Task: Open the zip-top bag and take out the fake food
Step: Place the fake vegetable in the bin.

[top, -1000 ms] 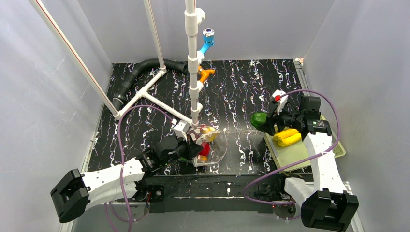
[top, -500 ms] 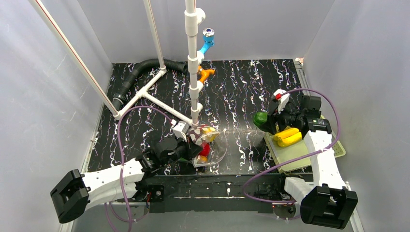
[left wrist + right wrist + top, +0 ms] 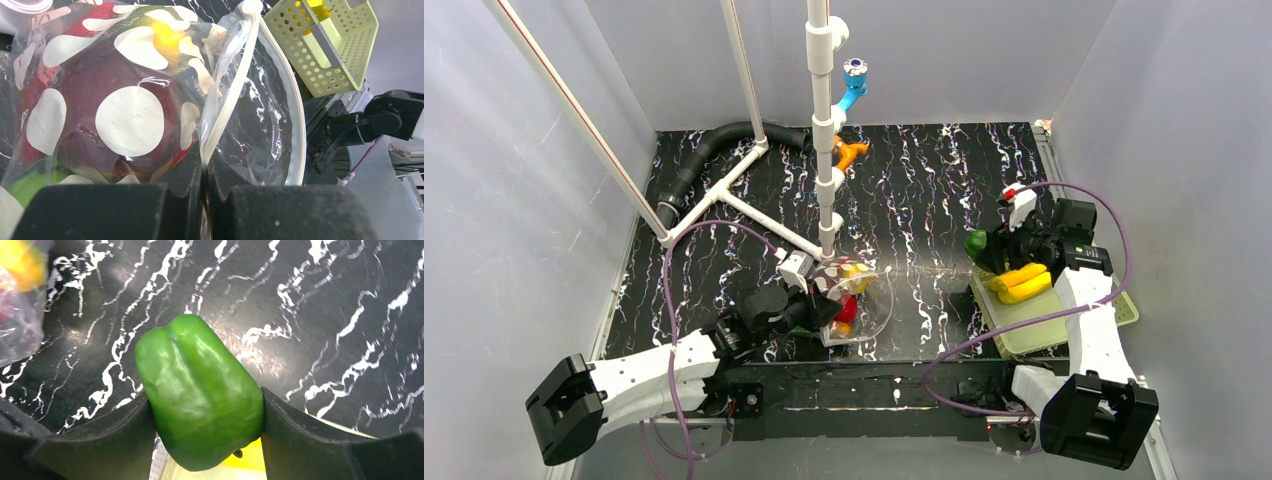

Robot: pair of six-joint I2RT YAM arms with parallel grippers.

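The zip-top bag [image 3: 854, 290], clear with whitish dots, lies near the table's front middle with its mouth open to the right. My left gripper [image 3: 827, 310] is shut on the bag's white zip rim [image 3: 220, 125]. Red [image 3: 848, 311] and yellow [image 3: 165, 35] fake food still shows inside the bag [image 3: 120, 110]. My right gripper [image 3: 982, 248] is shut on a glossy green pepper [image 3: 197, 385], held above the left edge of the yellow-green mesh basket [image 3: 1034, 322]. A yellow banana piece [image 3: 1021, 283] lies in that basket.
A white pipe frame [image 3: 824, 150] stands just behind the bag, with a black hose [image 3: 714, 150] at back left. Orange [image 3: 849, 152] and blue [image 3: 854, 90] fittings hang on the upright pipe. The basket [image 3: 345, 45] sits at the right, by the right arm.
My right gripper has carried the green pepper to the right, closer over the basket. The left gripper and the bag have barely moved.
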